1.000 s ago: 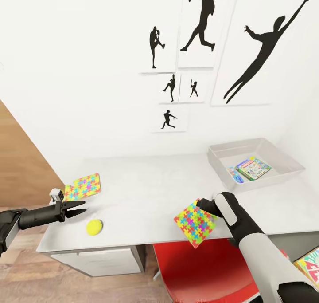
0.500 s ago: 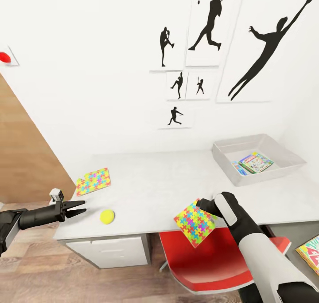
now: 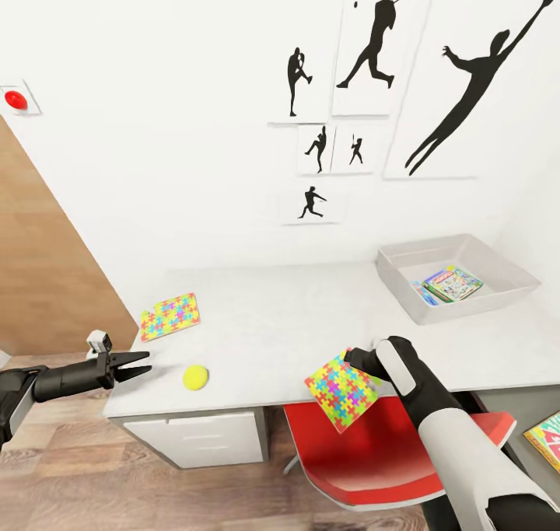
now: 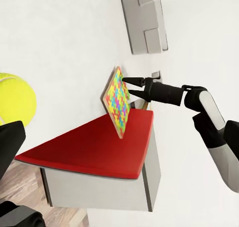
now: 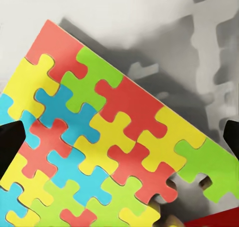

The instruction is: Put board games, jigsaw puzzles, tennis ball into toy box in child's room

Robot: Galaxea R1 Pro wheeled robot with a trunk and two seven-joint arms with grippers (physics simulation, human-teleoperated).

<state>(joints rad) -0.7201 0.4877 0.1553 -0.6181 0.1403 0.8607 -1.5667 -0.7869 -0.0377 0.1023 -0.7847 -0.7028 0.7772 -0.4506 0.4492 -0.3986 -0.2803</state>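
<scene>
My right gripper (image 3: 356, 358) is shut on a jigsaw puzzle (image 3: 341, 391), a square box with a bright puzzle-piece pattern, held tilted over the table's front edge above the red chair. The right wrist view has that puzzle (image 5: 99, 137) between both fingers. A second jigsaw puzzle (image 3: 169, 316) lies flat on the table (image 3: 295, 321) at its left end. The yellow tennis ball (image 3: 195, 376) rests near the front edge. My left gripper (image 3: 138, 363) hangs open just off the left end, a little left of the ball (image 4: 15, 98). The grey toy box (image 3: 404, 278) at the far right holds colourful board games (image 3: 453, 284).
A red-and-white chair (image 3: 373, 453) stands under the table's front edge below my right arm. White drawers (image 3: 202, 438) sit under the left end. Another colourful box (image 3: 547, 438) lies at the lower right edge. A wooden panel (image 3: 54, 282) and plank floor are at left.
The whole picture has shifted right and up, so the camera has moved and more floor and chair show. Both arms hold their pose; the puzzle stays in my right gripper.
</scene>
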